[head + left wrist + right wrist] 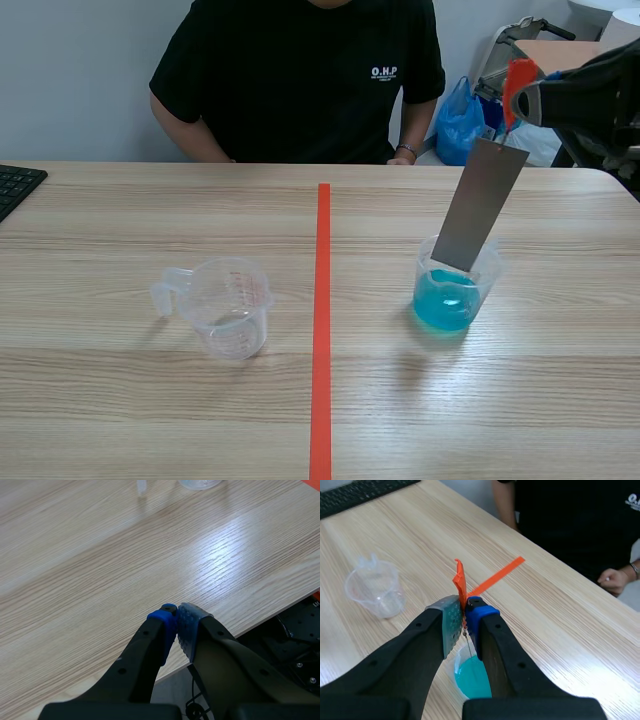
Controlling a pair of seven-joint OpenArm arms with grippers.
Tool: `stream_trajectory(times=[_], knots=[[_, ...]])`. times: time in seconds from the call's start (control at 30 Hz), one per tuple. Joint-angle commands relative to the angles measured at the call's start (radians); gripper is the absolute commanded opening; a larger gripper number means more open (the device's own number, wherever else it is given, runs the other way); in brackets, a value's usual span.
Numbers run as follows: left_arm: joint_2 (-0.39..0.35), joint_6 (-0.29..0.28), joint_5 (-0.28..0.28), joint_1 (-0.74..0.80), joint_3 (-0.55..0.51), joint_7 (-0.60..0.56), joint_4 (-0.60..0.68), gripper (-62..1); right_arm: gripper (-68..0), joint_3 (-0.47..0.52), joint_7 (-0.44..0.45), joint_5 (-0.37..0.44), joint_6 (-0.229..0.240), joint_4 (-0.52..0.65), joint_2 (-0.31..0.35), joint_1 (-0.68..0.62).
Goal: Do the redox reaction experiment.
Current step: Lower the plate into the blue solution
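Observation:
A clear cup of blue liquid stands right of the red tape line. A grey metal strip with an orange tag on top leans into that cup, its lower end near the liquid. My right gripper is shut on the strip's top; in the right wrist view the gripper pinches the orange tag directly above the blue liquid. An empty clear measuring cup sits left of the line, also the empty cup. My left gripper is shut on nothing near the table's front edge.
A person in a black shirt sits across the table, one hand resting at the far edge. A black keyboard lies at the far left. The red tape line runs down the table's middle.

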Motion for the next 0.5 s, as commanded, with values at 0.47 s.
stream_trajectory(times=[0.47], knots=[[-0.003, 0.000, -0.010, 0.005, -0.008, -0.011, 0.017, -56.9, -66.0, -0.113, 0.206, -0.251, 0.008, -0.196, -0.109, 0.020]])
